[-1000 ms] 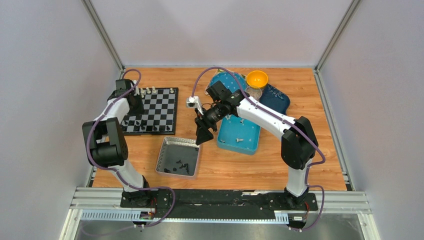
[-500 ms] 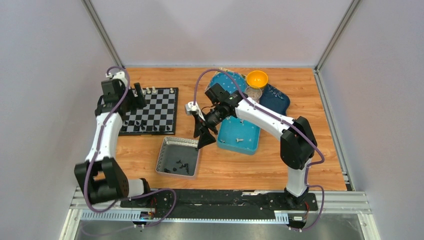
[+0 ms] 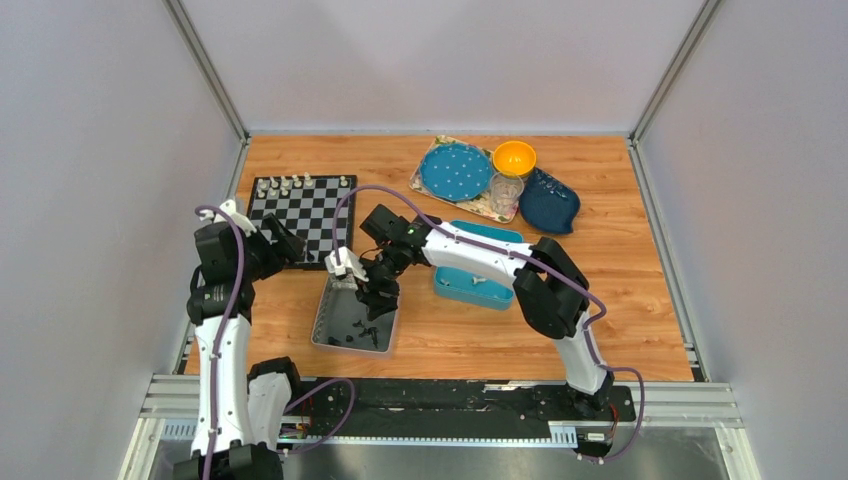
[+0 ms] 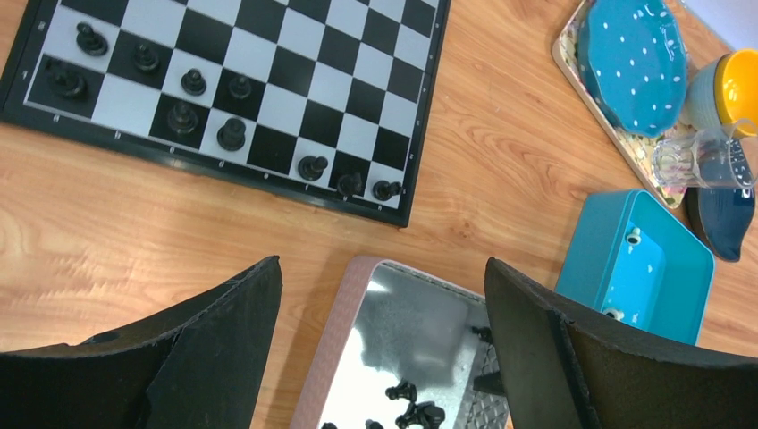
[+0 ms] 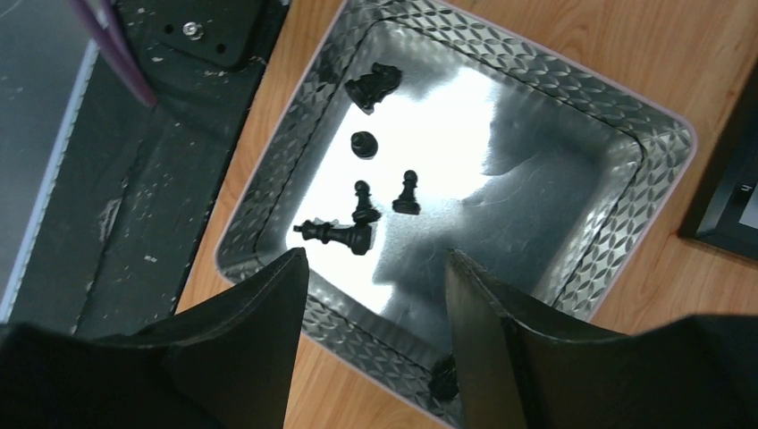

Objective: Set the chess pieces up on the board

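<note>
The board (image 3: 318,208) lies at the back left, with cream-white chess pieces (image 3: 300,183) along its far edge and black ones (image 4: 231,134) on its near rows. More black chess pieces (image 5: 362,214) lie loose in the silver metal tray (image 5: 572,89). My right gripper (image 5: 375,259) hangs open just above that tray's right part with nothing between its fingers; one black piece (image 5: 444,380) rests on the tray wall beside its right finger. My left gripper (image 4: 380,268) is wide open and empty above the wood between the board and the tray (image 4: 344,340).
A blue tray (image 3: 480,287) with small white pieces (image 4: 633,237) sits right of the metal tray. At the back stand a dotted blue plate (image 3: 456,170), an orange bowl (image 3: 514,157), a glass (image 3: 506,187) and a dark blue dish (image 3: 548,200).
</note>
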Controlling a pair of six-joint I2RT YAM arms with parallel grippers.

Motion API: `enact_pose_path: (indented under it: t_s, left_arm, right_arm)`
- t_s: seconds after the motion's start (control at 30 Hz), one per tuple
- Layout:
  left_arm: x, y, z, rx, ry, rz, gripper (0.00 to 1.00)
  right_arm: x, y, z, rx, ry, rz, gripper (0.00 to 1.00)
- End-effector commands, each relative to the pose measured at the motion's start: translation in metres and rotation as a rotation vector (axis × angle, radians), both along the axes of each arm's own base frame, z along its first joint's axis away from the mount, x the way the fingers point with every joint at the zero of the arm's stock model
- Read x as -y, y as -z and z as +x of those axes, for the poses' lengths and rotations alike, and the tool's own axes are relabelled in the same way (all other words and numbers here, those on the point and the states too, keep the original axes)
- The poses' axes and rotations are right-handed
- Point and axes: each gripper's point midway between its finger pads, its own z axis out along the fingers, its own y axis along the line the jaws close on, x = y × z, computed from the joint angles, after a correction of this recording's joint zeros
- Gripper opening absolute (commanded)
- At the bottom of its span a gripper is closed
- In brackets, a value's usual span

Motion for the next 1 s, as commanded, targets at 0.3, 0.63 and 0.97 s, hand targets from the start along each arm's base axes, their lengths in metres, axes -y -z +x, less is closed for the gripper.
enact_pose_path:
  t_s: [0.3, 0.63, 0.97]
  left_arm:
    - [-0.012, 0.028, -0.038, -0.115, -0.124, 0.045, 0.90]
    - [-0.013, 0.019, -0.035, -0.110, -0.118, 0.080, 0.90]
    - [-0.015, 0.015, -0.035, -0.104, -0.129, 0.091, 0.90]
  right_arm:
    - [-0.030, 0.047, 0.006, 0.098, 0.146, -0.088, 0.56]
    - [-0.034, 0.063, 0.001, 0.095, 0.173, -0.120, 0.53]
    - [-0.033, 0.076, 0.001, 0.102, 0.206, -0.155, 0.46]
